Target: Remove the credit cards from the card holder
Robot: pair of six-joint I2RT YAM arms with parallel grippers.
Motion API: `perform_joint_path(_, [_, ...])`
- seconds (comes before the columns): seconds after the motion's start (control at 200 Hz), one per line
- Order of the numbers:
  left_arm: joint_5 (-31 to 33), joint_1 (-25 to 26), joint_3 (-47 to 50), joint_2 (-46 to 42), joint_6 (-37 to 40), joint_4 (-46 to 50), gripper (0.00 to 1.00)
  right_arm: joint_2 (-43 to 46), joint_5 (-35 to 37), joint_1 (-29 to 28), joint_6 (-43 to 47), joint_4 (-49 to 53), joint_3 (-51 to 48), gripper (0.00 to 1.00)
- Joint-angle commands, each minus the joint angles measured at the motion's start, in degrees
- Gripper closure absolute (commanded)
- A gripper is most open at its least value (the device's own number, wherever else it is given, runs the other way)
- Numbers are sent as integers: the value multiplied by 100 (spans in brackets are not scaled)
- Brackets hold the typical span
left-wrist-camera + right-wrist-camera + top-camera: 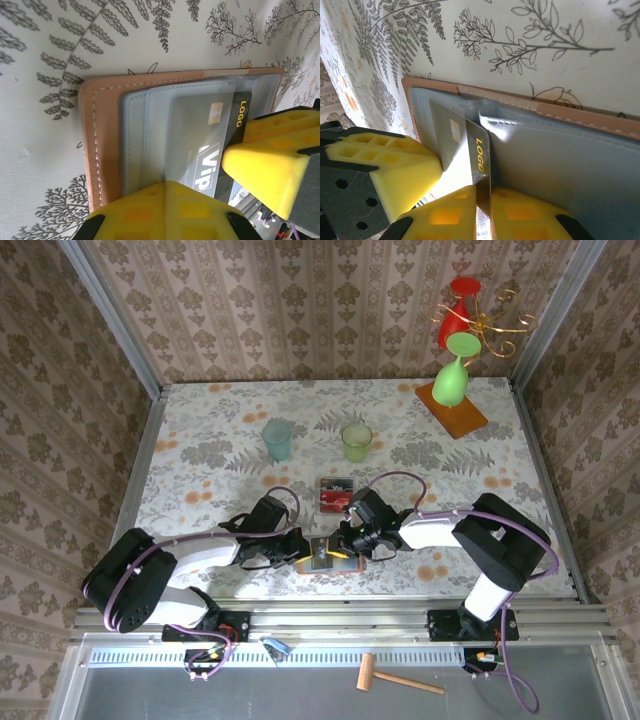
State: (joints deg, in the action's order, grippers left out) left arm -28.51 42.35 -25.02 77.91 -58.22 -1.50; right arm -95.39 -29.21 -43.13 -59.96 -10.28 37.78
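The tan card holder (322, 562) lies open near the table's front edge between both grippers. Its grey-blue pockets (145, 140) face up, and a dark credit card (212, 150) marked "Vip" and "LOGO" sticks partly out of a clear pocket. My left gripper (166, 183) is shut, and its yellow tips rest on the pocket side of the holder (100, 140). My right gripper (483, 189) is shut on the edge of the dark card (479, 150), beside the grey pocket of the holder (560, 160). From above, the left gripper (298, 548) and right gripper (352, 540) nearly meet.
A small clear tray (336, 494) holding red and dark cards sits just behind the holder. Farther back stand a teal cup (277, 439), a green cup (356, 442) and an orange base with coloured glasses (452, 405). A wooden mallet (400, 677) lies below the table's front rail.
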Motion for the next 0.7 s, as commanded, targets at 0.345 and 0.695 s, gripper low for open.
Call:
perform_joint_path(0.345, [127,39,-3,79,72,328,98,564,409,231,597,1302,-10,91])
perform_joint_path(0.695, [118,37,-21,-4,52,354,97,925,775,262,983,2162,214,91])
